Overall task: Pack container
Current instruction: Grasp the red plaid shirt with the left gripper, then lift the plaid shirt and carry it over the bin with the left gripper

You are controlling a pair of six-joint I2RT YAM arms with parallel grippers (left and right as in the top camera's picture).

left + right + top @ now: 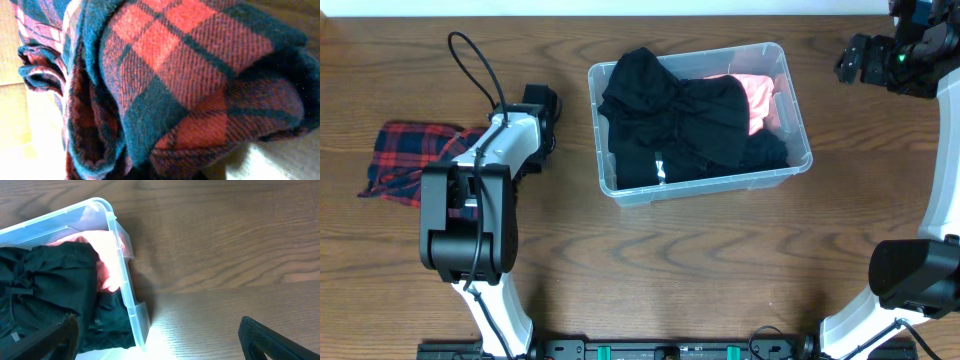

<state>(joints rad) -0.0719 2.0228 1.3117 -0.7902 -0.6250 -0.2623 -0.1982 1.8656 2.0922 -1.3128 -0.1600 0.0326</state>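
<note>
The clear rectangular plastic container (705,187) sits mid-desk, already holding black garments (680,120) and a pink one (757,95). A red plaid cloth (405,160) lies outside it to the left, likely the item left to pack. The right hand (160,340) hangs open; the left hand (480,148) grips the plaid cloth.

left tool seemingly hidden, plaid cloth (190,75) cropped

Container (720,186) clear glossy plastic; plaid cloth (190,75) coarse woven; table (700,270) matt grained wood

Wooden table (670,270), clear container (720,184) mid-table, plaid cloth (405,160) well apart
</note>
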